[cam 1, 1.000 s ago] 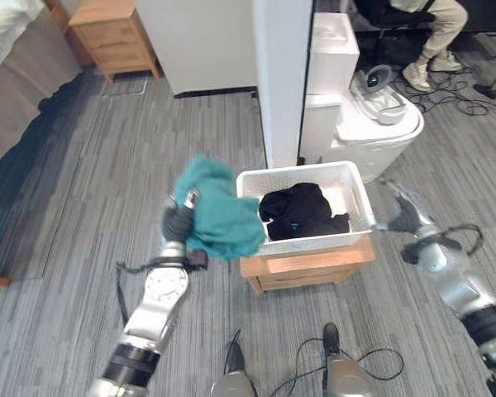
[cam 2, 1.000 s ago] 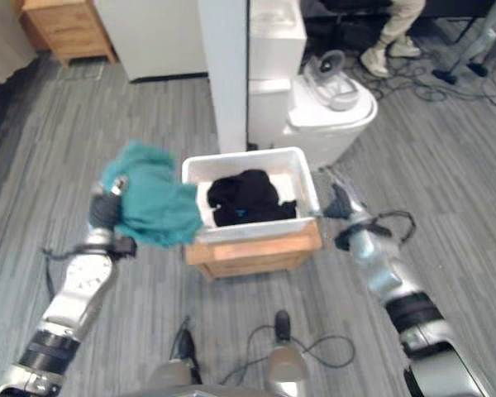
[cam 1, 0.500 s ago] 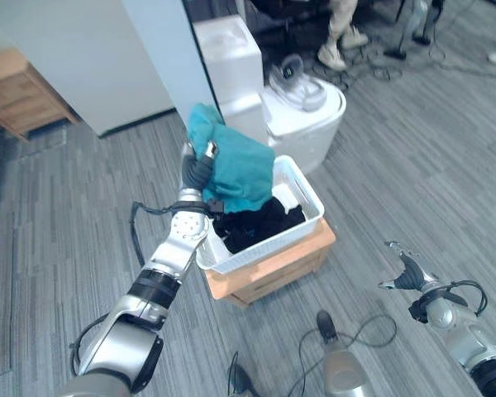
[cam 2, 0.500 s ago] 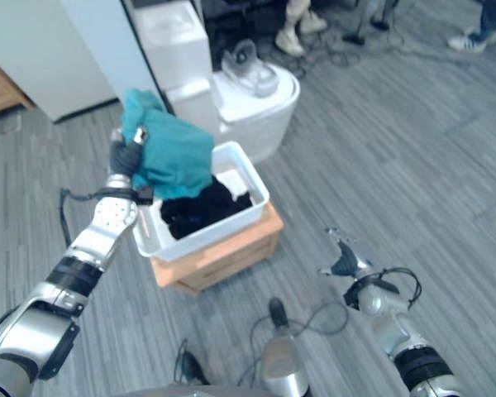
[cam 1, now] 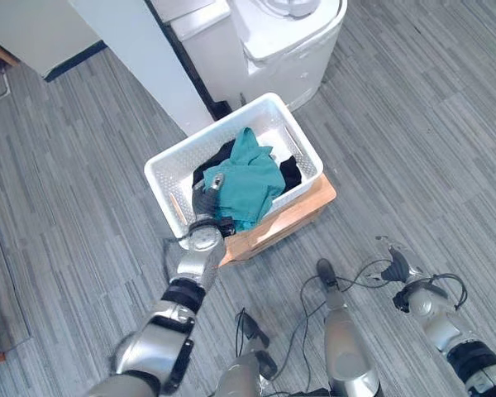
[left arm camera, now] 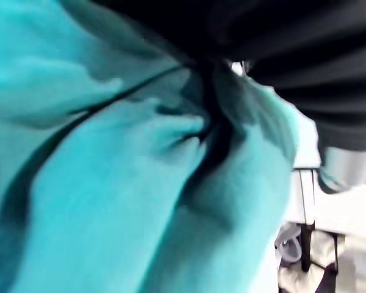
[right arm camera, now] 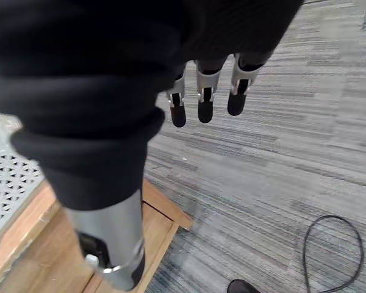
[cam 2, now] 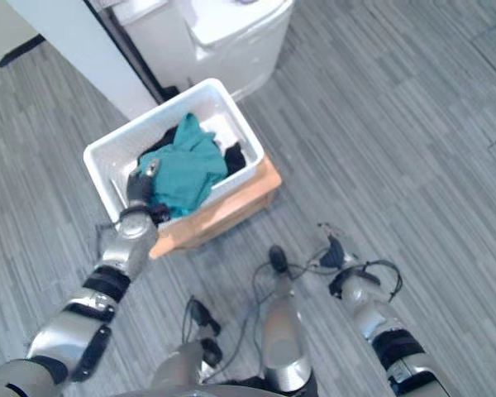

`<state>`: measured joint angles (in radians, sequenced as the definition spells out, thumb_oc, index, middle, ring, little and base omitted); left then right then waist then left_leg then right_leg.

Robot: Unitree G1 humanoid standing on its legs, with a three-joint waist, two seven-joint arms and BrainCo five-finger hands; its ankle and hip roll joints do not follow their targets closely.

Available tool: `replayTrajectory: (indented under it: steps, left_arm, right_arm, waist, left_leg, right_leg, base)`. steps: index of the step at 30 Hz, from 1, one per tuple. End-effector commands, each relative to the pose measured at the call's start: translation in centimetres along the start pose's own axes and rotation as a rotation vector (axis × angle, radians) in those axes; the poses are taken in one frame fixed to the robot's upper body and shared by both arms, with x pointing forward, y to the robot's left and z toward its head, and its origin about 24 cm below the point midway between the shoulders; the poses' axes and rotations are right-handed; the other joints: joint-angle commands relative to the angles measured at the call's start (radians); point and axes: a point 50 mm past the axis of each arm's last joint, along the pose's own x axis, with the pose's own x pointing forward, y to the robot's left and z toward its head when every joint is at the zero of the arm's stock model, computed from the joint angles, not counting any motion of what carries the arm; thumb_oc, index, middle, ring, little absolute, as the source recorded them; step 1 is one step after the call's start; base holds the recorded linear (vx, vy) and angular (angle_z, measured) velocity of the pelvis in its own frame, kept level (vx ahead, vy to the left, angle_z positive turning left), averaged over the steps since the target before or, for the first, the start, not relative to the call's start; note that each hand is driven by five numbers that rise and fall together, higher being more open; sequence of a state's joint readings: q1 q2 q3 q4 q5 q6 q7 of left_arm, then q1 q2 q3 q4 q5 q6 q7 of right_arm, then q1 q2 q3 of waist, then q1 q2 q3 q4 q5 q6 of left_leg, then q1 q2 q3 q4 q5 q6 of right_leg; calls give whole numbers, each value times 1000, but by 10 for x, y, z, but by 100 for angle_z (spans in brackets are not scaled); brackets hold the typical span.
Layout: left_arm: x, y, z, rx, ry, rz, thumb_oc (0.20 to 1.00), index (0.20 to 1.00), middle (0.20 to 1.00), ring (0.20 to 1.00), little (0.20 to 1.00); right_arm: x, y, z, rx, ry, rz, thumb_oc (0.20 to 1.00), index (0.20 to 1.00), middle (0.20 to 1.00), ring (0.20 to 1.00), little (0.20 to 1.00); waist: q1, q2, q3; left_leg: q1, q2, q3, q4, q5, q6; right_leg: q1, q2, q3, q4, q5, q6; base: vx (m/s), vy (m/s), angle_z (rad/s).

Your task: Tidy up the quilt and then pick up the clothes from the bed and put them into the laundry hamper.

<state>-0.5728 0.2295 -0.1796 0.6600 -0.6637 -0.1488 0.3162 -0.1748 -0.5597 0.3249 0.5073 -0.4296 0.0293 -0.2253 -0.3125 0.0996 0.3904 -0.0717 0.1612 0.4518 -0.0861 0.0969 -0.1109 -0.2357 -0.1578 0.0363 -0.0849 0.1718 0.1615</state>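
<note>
Left robot hand (cam 1: pixel 205 198) releases teal garment (cam 1: pixel 252 176) inside white hamper (cam 1: pixel 172 162).

wooden nightstand (cam 1: pixel 283 222) on grey plank floor (cam 1: pixel 413 149) | white toilet (cam 1: pixel 285 37) | white panel (cam 1: pixel 136 58)

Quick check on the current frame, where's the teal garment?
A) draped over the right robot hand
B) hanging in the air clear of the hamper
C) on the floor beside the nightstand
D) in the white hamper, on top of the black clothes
D: the teal garment lies inside the white laundry hamper over the black clothes, with the left robot hand at its edge.
</note>
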Motion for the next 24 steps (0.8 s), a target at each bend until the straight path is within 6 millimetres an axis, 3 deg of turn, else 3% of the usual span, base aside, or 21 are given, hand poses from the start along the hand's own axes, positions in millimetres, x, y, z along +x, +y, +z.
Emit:
replayTrajectory:
  steps: [1, 2, 3, 5, 6, 7, 9, 11, 15, 18, 19, 20, 23, 24]
  left_arm:
    - [9, 5, 39, -139, -156, -5, 1000, 1000, 1000, 1000, 1000]
    - [3, 20, 48, -259, -215, 31, 1000, 1000, 1000, 1000, 1000]
    - [3, 21, 48, -259, -216, 32, 1000, 1000, 1000, 1000, 1000]
    - [-3, 41, 56, -290, -277, 85, 1000, 1000, 1000, 1000, 1000]
    - [-9, 65, 57, -275, -310, 166, 1000, 1000, 1000, 1000, 1000]
    - [-9, 65, 57, -275, -311, 167, 1000, 1000, 1000, 1000, 1000]
    - [-21, 102, 49, -190, -311, 277, 1000, 1000, 1000, 1000, 1000]
    - [-26, 115, 42, -146, -282, 309, 1000, 1000, 1000, 1000, 1000]
    - [-59, 166, -10, 55, -54, 425, 1000, 1000, 1000, 1000, 1000]
    - [-101, 193, -65, 98, 176, 516, 1000, 1000, 1000, 1000, 1000]
    - [-130, 205, -97, 123, 327, 560, 1000, 1000, 1000, 1000, 1000]
    - [-131, 205, -97, 123, 327, 560, 1000, 1000, 1000, 1000, 1000]
    - [-183, 223, -142, 208, 609, 624, 1000, 1000, 1000, 1000, 1000]
    - [-182, 223, -141, 208, 608, 623, 1000, 1000, 1000, 1000, 1000]
  right_arm:
    - [0, -2, 3, 29, -17, -26, 1000, 1000, 1000, 1000, 1000]
    - [-12, 7, -15, 29, 41, 32, 1000, 1000, 1000, 1000, 1000]
    - [-12, 7, -15, 29, 41, 32, 1000, 1000, 1000, 1000, 1000]
    - [-24, 24, -28, 39, 86, 105, 1000, 1000, 1000, 1000, 1000]
    - [-33, 38, -38, 50, 128, 160, 1000, 1000, 1000, 1000, 1000]
    - [-33, 38, -37, 50, 127, 161, 1000, 1000, 1000, 1000, 1000]
    - [-47, 54, -49, 97, 186, 209, 1000, 1000, 1000, 1000, 1000]
    - [-50, 58, -53, 110, 207, 223, 1000, 1000, 1000, 1000, 1000]
    - [-57, 70, -64, 149, 285, 250, 1000, 1000, 1000, 1000, 1000]
    - [-55, 70, -64, 150, 289, 242, 1000, 1000, 1000, 1000, 1000]
    - [-56, 73, -65, 155, 302, 250, 1000, 1000, 1000, 1000, 1000]
    - [-56, 73, -65, 155, 303, 251, 1000, 1000, 1000, 1000, 1000]
    - [-56, 80, -64, 179, 326, 260, 1000, 1000, 1000, 1000, 1000]
    - [-55, 80, -64, 180, 325, 260, 1000, 1000, 1000, 1000, 1000]
  waist:
    - [7, -21, -50]
    - [24, -22, -84]
    - [23, -23, -84]
    - [42, -28, -110]
    - [62, -36, -133]
    - [61, -37, -133]
    - [88, -45, -165]
    - [97, -48, -174]
    - [127, -59, -197]
    - [146, -67, -202]
    - [157, -69, -203]
    - [157, -69, -203]
    - [178, -74, -199]
    - [178, -75, -198]
  left_leg:
    - [69, 42, -41, -1, -26, -81]
    - [113, 45, -54, -1, -36, -82]
    - [110, 46, -54, -1, -31, -83]
    - [147, 48, -66, -1, -45, -83]
    - [176, 51, -78, -1, -52, -84]
    - [173, 52, -78, -1, -47, -84]
    - [206, 56, -92, -1, -52, -84]
    - [216, 57, -97, -1, -54, -83]
    - [240, 59, -111, -1, -57, -78]
    - [248, 59, -116, -1, -60, -73]
    - [255, 56, -118, -1, -63, -68]
    - [256, 56, -118, -1, -63, -68]
    - [253, 50, -126, -1, -66, -61]
    - [253, 49, -126, -1, -66, -61]
  right_leg:
    - [19, -11, -18, 20, -75, 58]
    - [73, -12, -35, 21, -95, 51]
    - [70, -11, -35, 21, -90, 48]
    - [118, -8, -47, 22, -112, 44]
    - [159, -7, -58, 23, -125, 41]
    - [156, -6, -57, 23, -121, 39]
    - [200, -1, -71, 29, -135, 35]
    - [215, 0, -77, 31, -140, 33]
    - [254, 1, -98, 34, -149, 32]
    - [266, 1, -102, 35, -151, 29]
    - [276, -2, -105, 32, -152, 29]
    - [278, -2, -105, 32, -152, 29]
    - [284, -9, -108, 29, -149, 31]
    - [283, -9, -108, 29, -149, 32]
  base:
    - [127, -51, -8]
    - [86, -52, -5]
    - [124, -63, 8]
    - [109, -55, 28]
    - [86, -65, 28]
    - [87, -67, 26]
    - [64, -38, 19]
    - [21, -16, 25]
    - [14, -2, 21]
    - [-13, 17, 6]
    - [0, 0, 0]
    - [-7, 32, 0]
    - [-35, 40, 4]
    - [-53, 46, 9]
